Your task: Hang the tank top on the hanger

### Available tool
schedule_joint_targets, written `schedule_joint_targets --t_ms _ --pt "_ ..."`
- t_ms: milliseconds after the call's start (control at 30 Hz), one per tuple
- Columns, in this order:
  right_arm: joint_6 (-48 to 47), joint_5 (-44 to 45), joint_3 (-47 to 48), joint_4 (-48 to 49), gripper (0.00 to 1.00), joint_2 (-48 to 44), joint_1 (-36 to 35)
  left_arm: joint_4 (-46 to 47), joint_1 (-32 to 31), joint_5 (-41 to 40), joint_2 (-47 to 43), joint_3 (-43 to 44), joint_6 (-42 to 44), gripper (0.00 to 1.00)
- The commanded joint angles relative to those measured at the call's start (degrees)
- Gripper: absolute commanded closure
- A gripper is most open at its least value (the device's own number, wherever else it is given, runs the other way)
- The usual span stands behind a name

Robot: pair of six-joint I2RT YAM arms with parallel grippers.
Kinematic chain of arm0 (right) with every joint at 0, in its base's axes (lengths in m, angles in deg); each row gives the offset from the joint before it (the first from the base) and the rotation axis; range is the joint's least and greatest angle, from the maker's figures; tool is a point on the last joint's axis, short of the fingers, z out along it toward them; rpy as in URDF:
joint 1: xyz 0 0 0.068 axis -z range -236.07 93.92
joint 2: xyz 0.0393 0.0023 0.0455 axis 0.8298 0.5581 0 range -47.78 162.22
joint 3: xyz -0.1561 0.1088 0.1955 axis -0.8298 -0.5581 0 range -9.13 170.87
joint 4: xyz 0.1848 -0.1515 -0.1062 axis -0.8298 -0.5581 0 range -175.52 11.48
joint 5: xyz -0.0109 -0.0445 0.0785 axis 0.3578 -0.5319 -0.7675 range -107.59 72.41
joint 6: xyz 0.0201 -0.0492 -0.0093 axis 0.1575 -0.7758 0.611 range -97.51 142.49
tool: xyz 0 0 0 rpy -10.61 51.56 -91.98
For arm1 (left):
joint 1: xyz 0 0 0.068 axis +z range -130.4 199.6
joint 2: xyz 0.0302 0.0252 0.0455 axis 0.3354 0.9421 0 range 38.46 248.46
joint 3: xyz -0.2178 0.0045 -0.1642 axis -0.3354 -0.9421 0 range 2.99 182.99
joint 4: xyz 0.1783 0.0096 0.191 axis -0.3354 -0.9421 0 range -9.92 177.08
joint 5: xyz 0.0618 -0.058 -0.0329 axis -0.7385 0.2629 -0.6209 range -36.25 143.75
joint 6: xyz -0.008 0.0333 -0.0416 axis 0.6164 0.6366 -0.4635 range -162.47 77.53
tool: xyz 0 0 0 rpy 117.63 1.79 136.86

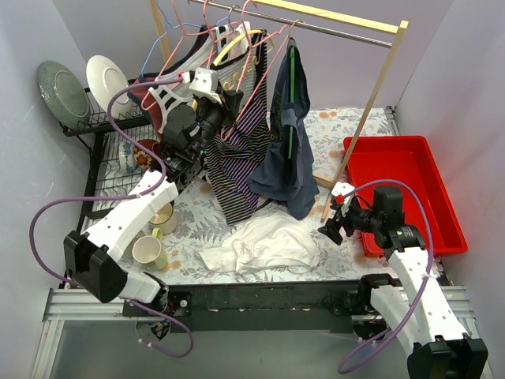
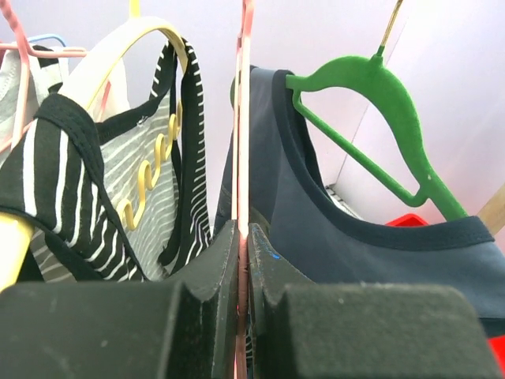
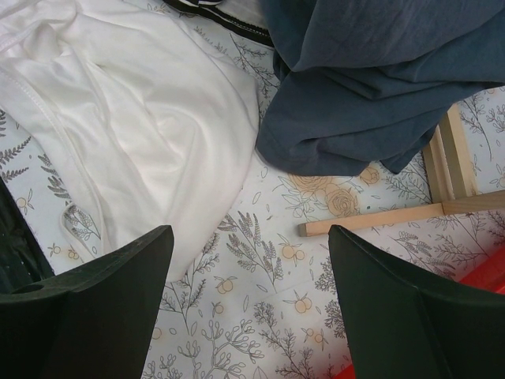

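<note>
The white tank top (image 1: 264,241) lies crumpled on the floral table cloth at the front centre. It also shows in the right wrist view (image 3: 134,118). The pink wire hanger (image 1: 258,79) hangs bare on the rail between the striped top and the navy garment. My left gripper (image 1: 230,106) is raised to the rack and shut on the hanger's thin pink wire (image 2: 244,118). In the left wrist view, the left gripper (image 2: 243,237) has the wire pinched between its jaws. My right gripper (image 1: 330,229) is open and empty, low over the cloth just right of the tank top; in the right wrist view, the right gripper (image 3: 248,237) is wide apart.
A striped top (image 1: 237,158) on a yellow hanger (image 2: 142,47) and a navy garment (image 1: 288,150) on a green hanger (image 2: 371,103) hang on the wooden rack. Its foot (image 3: 379,219) lies by my right gripper. A red bin (image 1: 402,189) stands at right, a dish rack (image 1: 102,150) and mugs (image 1: 150,251) at left.
</note>
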Motion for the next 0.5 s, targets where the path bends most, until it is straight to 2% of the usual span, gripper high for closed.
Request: schedule_joint_targets --t_ms 0,233,467 --pt "0.61 -1.01 1.72 1.44 0.12 -0.61 0.28 6.86 0.26 0.01 -1.41 -1.31 0.58 1.0" --pt "0.35 -1.18 1.72 1.27 0.12 -0.69 0.46 6.43 0.26 1.33 -7.82 -6.67 1.72 1.0" --pt "0.09 -1.1 1.81 0.92 0.12 -0.87 0.72 -0.76 0.26 3.53 -17.13 -11.59 2.51 1.0"
